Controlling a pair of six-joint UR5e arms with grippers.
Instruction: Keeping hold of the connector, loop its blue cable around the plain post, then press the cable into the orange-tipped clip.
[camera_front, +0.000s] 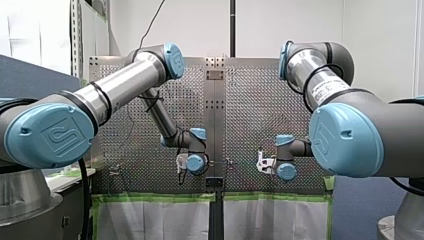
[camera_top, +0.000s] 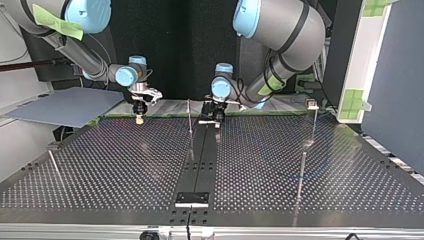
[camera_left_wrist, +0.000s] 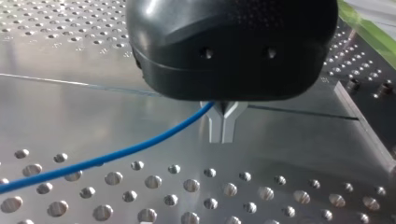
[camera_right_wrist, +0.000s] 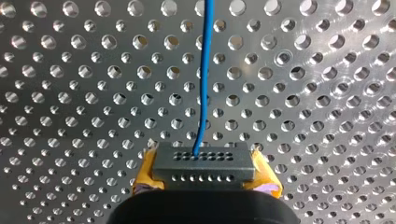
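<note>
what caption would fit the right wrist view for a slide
My right claw clamps the grey connector between yellow pads, its blue cable running ahead over the perforated table.

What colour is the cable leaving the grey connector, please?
Blue: the thin blue cable leaves the perforated grey connector, clearest in right wrist view.

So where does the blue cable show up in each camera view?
Front view: too thin to make out.
Top view: not discernible either.
Left wrist view: the blue cable runs out sideways from my left claw.
Right wrist view: it runs straight ahead from the connector in my right claw.
Shared landmark: the perforated table.
</note>
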